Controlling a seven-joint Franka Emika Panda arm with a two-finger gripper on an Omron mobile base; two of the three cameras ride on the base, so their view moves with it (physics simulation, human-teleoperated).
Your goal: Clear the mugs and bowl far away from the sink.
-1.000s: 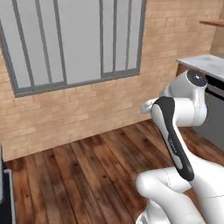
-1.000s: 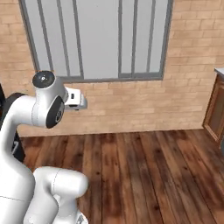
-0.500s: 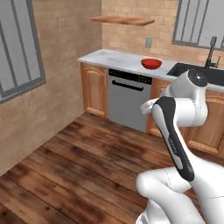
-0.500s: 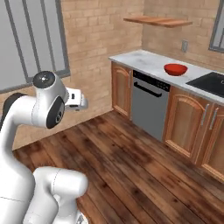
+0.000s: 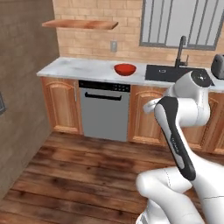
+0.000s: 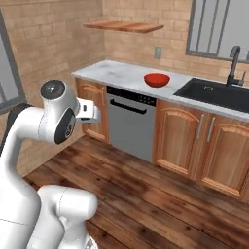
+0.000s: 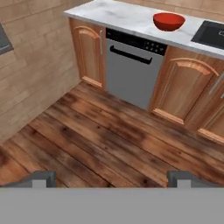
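**Base swings round; sink run now ahead**

The whole picture has shifted since a second ago: then both base views showed a brick wall with a large window, half a second ago the kitchen run was sliding in from the side, and now it sits squarely ahead. That is the camera turning with the base, not the things moving.

The table (image 5: 87, 70) spans the upper part of the left base view, above a steel dishwasher (image 5: 104, 109) and wooden cabinets. The sink (image 5: 175, 73) lies at about 2 o'clock, its faucet (image 5: 180, 50) behind it. The bowl (image 5: 125, 69) rests on the table just beside the sink, at 12 o'clock. I cannot make out the mugs.

The gripper (image 7: 111, 177) hangs over the floor, jaws wide, holding nothing. Judging by this, clearing has not begun; the base must close in first.
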